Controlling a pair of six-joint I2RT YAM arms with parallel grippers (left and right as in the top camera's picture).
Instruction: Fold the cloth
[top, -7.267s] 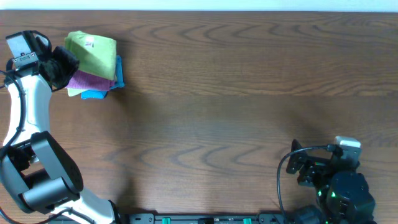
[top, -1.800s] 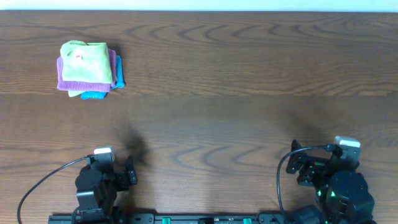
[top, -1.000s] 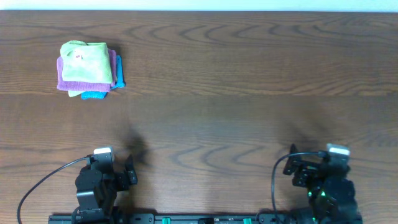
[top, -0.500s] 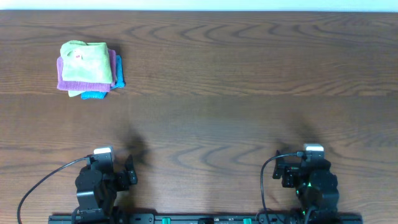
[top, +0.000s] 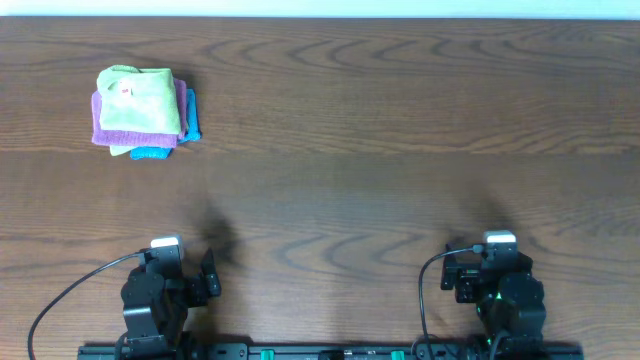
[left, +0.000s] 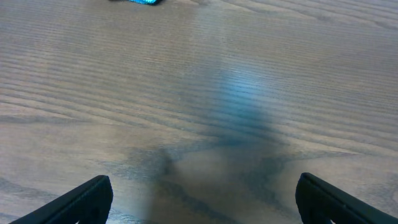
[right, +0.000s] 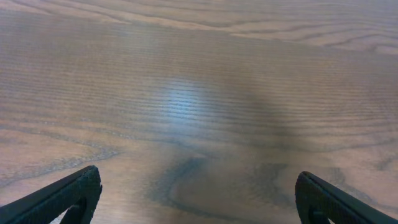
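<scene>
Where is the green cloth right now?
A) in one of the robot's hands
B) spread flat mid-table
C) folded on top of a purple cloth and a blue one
C: the green cloth lies folded atop the purple cloth and the teal cloth, at the far left of the table.

table (top: 400, 150): dark wood grain | purple cloth (top: 130, 139): far-left stack | teal cloth (top: 192, 115): under purple, edges showing
</scene>
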